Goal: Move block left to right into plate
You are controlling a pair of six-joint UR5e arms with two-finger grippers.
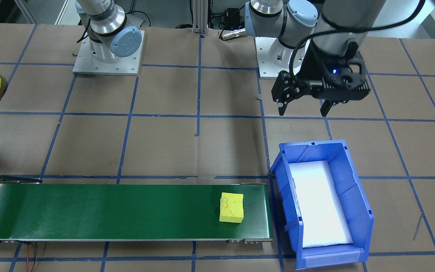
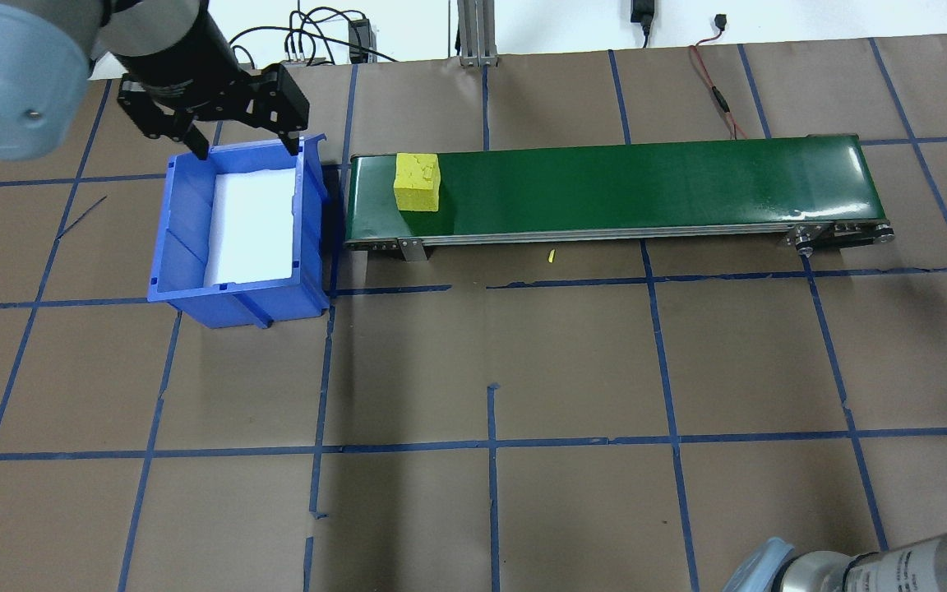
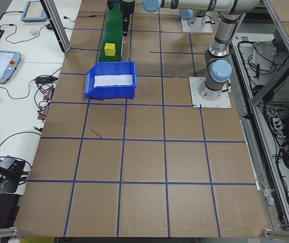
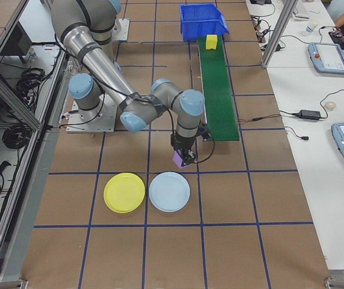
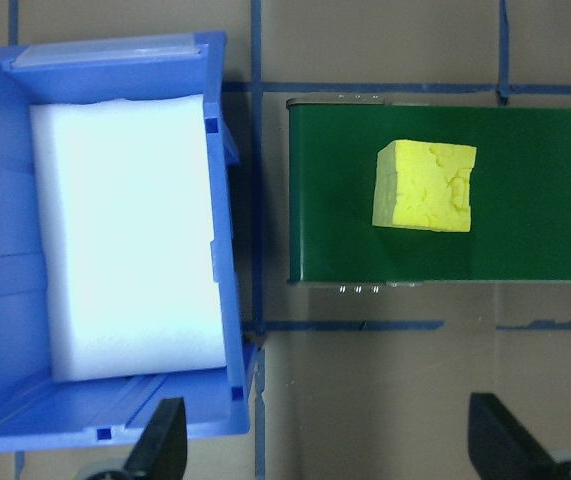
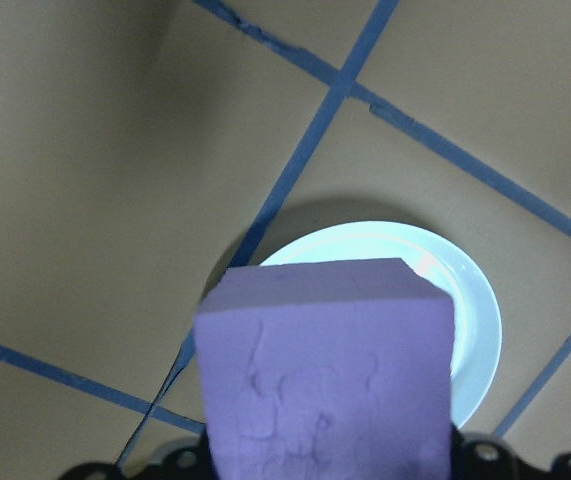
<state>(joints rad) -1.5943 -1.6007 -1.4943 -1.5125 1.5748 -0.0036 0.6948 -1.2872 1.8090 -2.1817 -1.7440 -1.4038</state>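
My right hand (image 4: 182, 155) is clamped on a purple block (image 6: 327, 375) and hangs above the surface. Its wrist camera looks straight down onto a pale blue plate (image 6: 473, 320), not the yellow plate (image 4: 124, 192). The two plates lie just beside each other, with the yellow one on the side nearer my base.

That is my main worry. If I let go from here, the block lands in or beside the wrong plate. Because the plates sit so close, a short sideways correction could leave the block on a rim, where it may tip or skid out. Foam like this could also bounce if I release it from too high.

My left hand (image 1: 303, 109) is spread apart and holds nothing, hovering by the blue bin (image 1: 355, 177). A yellow block (image 1: 232, 207) sits on the green belt (image 1: 108, 211) near the bin end. It could be left stranded there.
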